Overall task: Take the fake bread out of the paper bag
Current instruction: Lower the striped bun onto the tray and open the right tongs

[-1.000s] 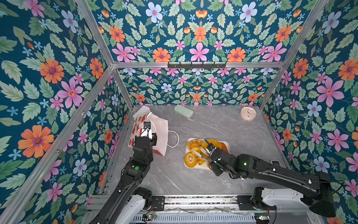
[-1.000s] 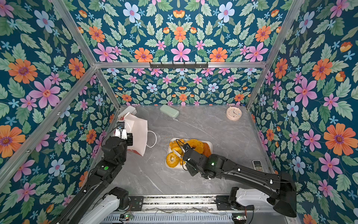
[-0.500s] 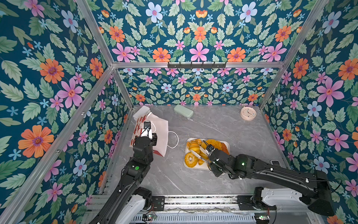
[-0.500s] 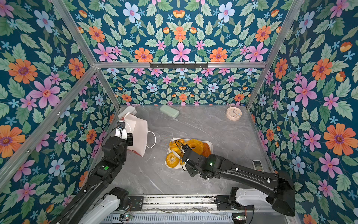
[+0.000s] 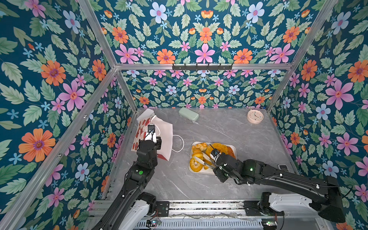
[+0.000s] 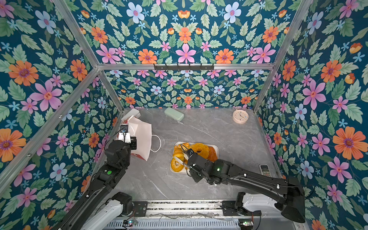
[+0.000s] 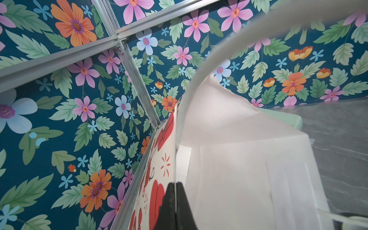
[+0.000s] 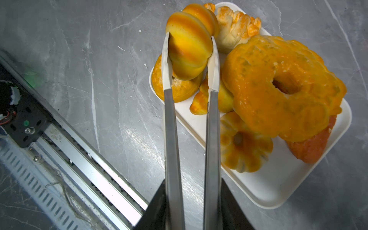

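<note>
Here, right arm (image 5: 278, 175) over fake bread (image 5: 219, 148)

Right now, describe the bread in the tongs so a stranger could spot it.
On the grey table, find the heaped white tray. The tongs over it pinch one roll. Unlike the rings beside it, it is a ribbed oval striped yellow and orange, with no hole.
</note>
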Robot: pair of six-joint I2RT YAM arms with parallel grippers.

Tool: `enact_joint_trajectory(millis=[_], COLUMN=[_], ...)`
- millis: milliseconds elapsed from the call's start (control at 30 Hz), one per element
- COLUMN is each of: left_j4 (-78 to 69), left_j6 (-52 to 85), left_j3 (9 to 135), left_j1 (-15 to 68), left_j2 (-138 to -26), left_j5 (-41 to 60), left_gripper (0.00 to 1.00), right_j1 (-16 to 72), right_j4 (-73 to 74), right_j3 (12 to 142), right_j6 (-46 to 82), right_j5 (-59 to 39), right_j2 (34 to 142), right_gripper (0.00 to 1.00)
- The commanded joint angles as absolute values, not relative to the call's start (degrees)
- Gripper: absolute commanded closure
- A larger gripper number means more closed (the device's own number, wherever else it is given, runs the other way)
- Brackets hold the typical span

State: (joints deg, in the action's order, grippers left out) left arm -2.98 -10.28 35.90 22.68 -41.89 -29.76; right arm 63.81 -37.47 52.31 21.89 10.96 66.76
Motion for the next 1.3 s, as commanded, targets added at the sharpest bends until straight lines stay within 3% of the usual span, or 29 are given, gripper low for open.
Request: enact_joint_trajectory(millis=[0, 367, 1267], left_j4=[-4.8, -4.7, -4.9], left_j6=[-9.5, -9.2, -9.1], left_j3=[35.8, 35.8, 35.9], left_j1=[22.6, 22.6, 22.5], left_j2=[-41.9, -42.1, -42.9], left_j5=[-29.3, -28.9, -27.8], left_gripper=[1.00, 1.00, 1.00], right_j1=[63.8, 64.0, 63.9], right_j4=[-37.1, -39.1, -37.3], right_j3=[51.9, 52.5, 51.7], right_j6=[23.0, 24.3, 25.8], right_j5=[12.8, 13.1, 12.9], right_j2=[67.1, 67.7, 62.8], right_gripper=[0.64, 0.57, 0.55])
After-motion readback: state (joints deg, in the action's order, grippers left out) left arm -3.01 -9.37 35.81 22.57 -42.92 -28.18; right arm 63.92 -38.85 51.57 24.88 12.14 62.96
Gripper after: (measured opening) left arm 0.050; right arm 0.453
